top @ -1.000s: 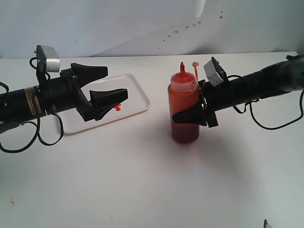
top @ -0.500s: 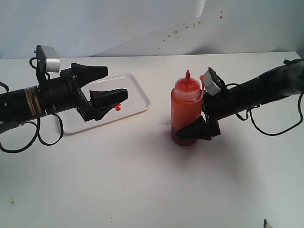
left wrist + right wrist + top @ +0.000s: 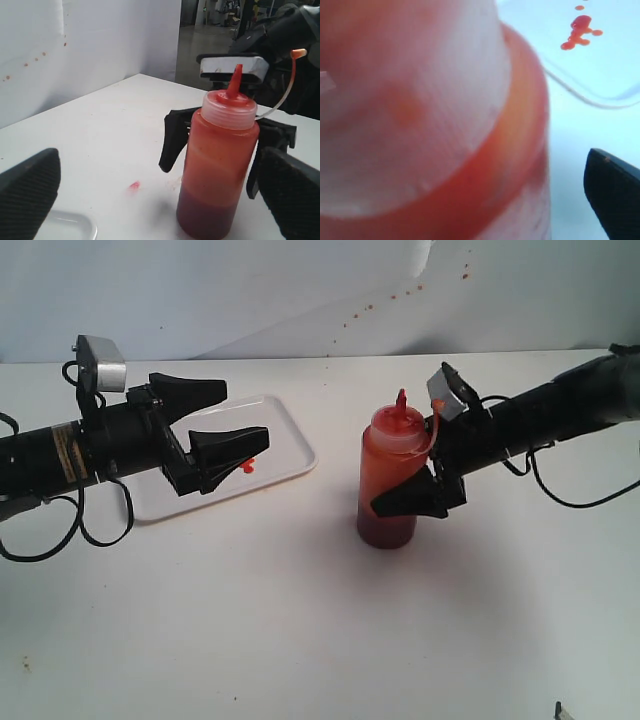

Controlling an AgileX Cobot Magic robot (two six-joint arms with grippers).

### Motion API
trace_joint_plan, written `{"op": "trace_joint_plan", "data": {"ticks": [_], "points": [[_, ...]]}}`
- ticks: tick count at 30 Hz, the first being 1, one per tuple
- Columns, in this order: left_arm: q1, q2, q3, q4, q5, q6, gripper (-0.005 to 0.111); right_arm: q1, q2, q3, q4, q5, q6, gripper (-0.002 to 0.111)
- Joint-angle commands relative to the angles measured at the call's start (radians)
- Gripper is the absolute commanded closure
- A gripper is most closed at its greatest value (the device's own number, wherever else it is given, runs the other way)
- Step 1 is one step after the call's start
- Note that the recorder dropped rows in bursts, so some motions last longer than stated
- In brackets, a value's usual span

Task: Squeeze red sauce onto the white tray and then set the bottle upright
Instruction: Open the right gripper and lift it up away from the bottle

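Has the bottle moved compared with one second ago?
Yes. The bottle shifted slightly: its nozzle is now lower and farther right, away from the tray.

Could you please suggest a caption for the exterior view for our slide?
Bottle standing upright, right tool open around it; red sauce dotted on the white tray.

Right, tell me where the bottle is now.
In the exterior view the bottle stands upright on the table right of centre, between the open jaws of the right gripper, with the white tray off to its left.
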Motion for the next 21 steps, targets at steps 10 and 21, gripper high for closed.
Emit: {"op": "trace_joint_plan", "data": {"ticks": [10, 21], "points": [[0.002, -0.006, -0.005, -0.014, -0.008, 0.007, 0.002, 0.001, -0.136, 0.003, -0.04, 0.007, 0.186, 0.003], [0.002, -0.006, -0.005, -0.014, -0.008, 0.007, 0.002, 0.001, -0.203, 0.003, -0.117, 0.007, 0.333, 0.003]]}}
